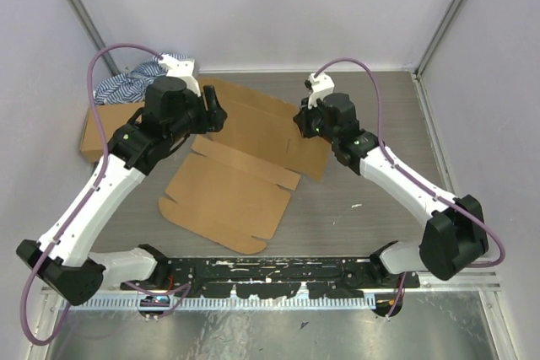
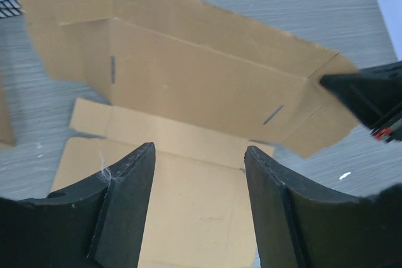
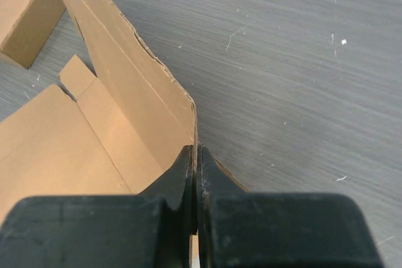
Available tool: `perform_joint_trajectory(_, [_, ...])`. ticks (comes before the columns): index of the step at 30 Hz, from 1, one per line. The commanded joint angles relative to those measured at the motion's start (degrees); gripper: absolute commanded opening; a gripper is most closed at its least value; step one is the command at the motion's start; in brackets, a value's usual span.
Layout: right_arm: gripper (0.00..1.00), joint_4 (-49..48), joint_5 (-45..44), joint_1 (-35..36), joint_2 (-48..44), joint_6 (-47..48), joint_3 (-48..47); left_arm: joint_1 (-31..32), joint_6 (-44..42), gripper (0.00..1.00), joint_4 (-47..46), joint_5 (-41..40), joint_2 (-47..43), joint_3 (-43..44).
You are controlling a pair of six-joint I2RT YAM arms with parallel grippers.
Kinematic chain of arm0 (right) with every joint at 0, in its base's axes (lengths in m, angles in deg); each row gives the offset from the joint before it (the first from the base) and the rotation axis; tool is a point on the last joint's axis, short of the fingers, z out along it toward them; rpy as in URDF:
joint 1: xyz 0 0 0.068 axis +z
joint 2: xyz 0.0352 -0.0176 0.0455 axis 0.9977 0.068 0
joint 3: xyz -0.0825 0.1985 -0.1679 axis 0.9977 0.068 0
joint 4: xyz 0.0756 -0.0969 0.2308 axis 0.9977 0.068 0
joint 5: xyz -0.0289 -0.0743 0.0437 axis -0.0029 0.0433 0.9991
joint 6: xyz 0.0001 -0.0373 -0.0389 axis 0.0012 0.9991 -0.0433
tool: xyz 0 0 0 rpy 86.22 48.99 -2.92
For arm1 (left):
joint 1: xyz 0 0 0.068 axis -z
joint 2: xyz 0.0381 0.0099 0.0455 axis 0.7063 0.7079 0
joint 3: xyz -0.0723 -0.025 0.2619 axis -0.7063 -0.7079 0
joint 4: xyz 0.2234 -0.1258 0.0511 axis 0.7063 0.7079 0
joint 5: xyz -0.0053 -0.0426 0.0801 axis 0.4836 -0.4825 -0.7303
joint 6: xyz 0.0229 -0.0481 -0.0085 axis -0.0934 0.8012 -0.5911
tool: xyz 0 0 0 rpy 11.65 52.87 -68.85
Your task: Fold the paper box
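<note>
The paper box is a brown die-cut cardboard blank lying mid-table, with its far long panel lifted upright. My right gripper is shut on the right end of that lifted panel. In the right wrist view the gripper pinches the cardboard edge between closed fingers. My left gripper is open and hovers over the blank's left part. In the left wrist view the gripper has its two fingers spread above the flat panel, empty. The raised panel stands beyond it.
A ready-made brown cardboard box sits at the far left, also in the right wrist view. A blue-white striped cloth lies behind it. Grey walls enclose the table on three sides. The right arm's tip shows in the left wrist view.
</note>
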State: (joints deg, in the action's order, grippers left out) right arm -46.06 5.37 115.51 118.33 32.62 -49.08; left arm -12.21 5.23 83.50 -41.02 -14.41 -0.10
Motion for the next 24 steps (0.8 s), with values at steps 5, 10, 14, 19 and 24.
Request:
perform_joint_trajectory(5, [0.03,-22.2,2.8,1.8,-7.3,17.1,9.8,0.1,2.2,0.67,-7.4,6.1,3.1,2.4])
perform_joint_trajectory(10, [0.04,-26.5,7.3,2.8,-8.9,23.8,12.5,0.1,-0.8,0.69,-7.8,6.4,1.6,2.0])
perform_joint_trajectory(14, [0.04,-25.7,9.4,3.3,-9.1,24.9,11.5,0.1,-1.0,0.73,-7.8,6.7,2.1,1.6])
perform_joint_trajectory(19, [0.04,-21.6,10.0,4.0,-8.3,25.7,10.1,0.0,-2.4,0.82,-9.5,7.1,6.5,2.4])
perform_joint_trajectory(24, [0.05,-17.2,10.3,4.6,-7.9,26.2,8.0,0.1,-7.3,0.83,-10.0,7.1,8.8,3.8])
